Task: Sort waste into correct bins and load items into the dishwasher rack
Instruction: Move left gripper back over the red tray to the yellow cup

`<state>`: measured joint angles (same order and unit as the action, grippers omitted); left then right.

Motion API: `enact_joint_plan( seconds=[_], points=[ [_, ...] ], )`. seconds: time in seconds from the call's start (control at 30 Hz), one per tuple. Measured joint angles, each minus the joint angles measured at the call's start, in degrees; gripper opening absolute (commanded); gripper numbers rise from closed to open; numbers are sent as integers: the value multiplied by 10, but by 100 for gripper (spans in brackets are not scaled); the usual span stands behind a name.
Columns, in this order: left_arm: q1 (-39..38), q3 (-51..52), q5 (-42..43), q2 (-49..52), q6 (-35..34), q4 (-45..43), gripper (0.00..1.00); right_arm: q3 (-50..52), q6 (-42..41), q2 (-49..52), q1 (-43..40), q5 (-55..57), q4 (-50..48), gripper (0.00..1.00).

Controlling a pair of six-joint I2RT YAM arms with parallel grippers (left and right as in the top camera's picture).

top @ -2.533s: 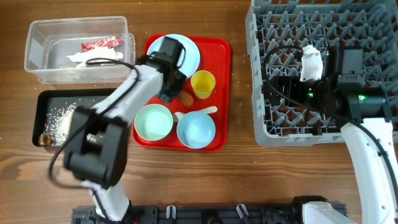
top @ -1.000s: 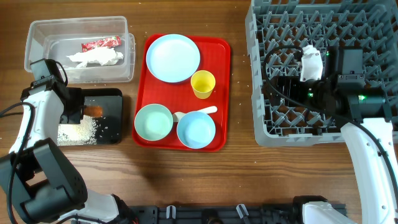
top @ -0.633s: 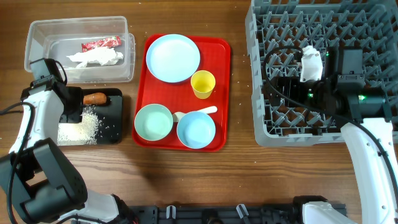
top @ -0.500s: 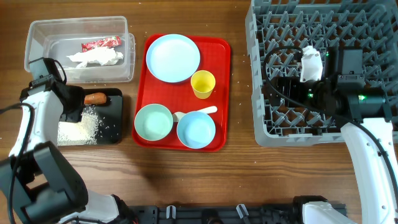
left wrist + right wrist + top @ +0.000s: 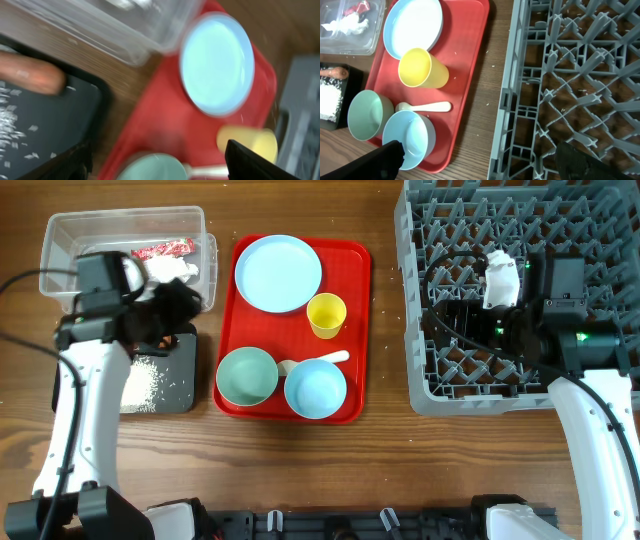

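At the far left, the clear tub (image 5: 60, 290) holds the red snack wrapper (image 5: 165, 250) and the crumpled tissue (image 5: 345, 22). Just near of it, the black tray (image 5: 180, 395) holds the rice grains (image 5: 140, 380) and the carrot (image 5: 30, 80). We cannot find the brown food lump, since the left arm covers that end of the tray. The left fingers (image 5: 255, 162) are spread apart and hold nothing, hanging above the gap between the bins and the red tray (image 5: 355, 330).

We judge the waste sorting about done and the loading not yet begun. The pale blue plate (image 5: 278, 272), yellow cup (image 5: 326, 315), green bowl (image 5: 247, 376), blue bowl (image 5: 315, 388) and white spoon (image 5: 330, 359) all sit on the red tray. At the right, the dishwasher rack (image 5: 470, 210) looks bare, with the right fingers (image 5: 385, 160) held wide and empty above its left edge.

From overhead the arm hides the carrot. The blurred left wrist view shows it lying along the black tray's far edge. Only the wrist views show how the fingers stand.
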<state>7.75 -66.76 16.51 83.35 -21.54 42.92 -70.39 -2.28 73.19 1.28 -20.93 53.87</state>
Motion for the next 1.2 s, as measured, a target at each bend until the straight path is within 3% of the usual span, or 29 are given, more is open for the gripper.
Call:
enact_joint_plan(
  seconds=[0.17, 0.4, 0.83, 1.2],
  points=[
    [-116, -97, -20, 0, 51, 68, 92, 0, 0, 0, 0, 0, -1, 100],
    [-223, -156, -73, 4, 65, 37, 87, 0, 0, 0, 0, 0, -1, 100],
    [-288, -222, -94, 217, 69, -19, 80, 0, 0, 0, 0, 0, -1, 100],
    [-303, -224, -94, 249, 69, 1, 59, 0, 0, 0, 0, 0, -1, 100]
  ],
)
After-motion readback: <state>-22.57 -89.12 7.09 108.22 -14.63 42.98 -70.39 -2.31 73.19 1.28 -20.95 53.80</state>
